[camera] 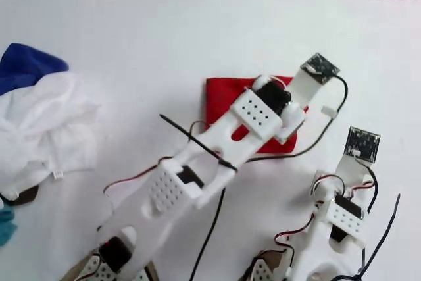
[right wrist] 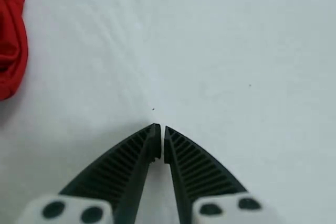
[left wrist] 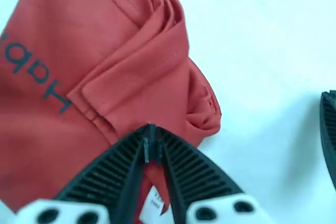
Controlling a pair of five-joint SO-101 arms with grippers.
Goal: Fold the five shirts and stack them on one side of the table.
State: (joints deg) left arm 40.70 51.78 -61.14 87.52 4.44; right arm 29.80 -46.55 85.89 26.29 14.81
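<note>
On the bench [camera: 131, 31], left pincer [left wrist: 152, 136] is clamped on the red shirt [left wrist: 79, 51] edge; right pincer [right wrist: 158, 136] closed, empty. Likely mid-fold: next, draw the edge across, then release.

Overhead view looks down; close wrist views share the red shirt [left wrist: 79, 77].

Bright, even light; soft shadows

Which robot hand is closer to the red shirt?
Left. The left gripper is right on the red shirt, pinching a bit of its cloth. The right gripper is apart from the shirt, shut on nothing over the bare table.
</note>
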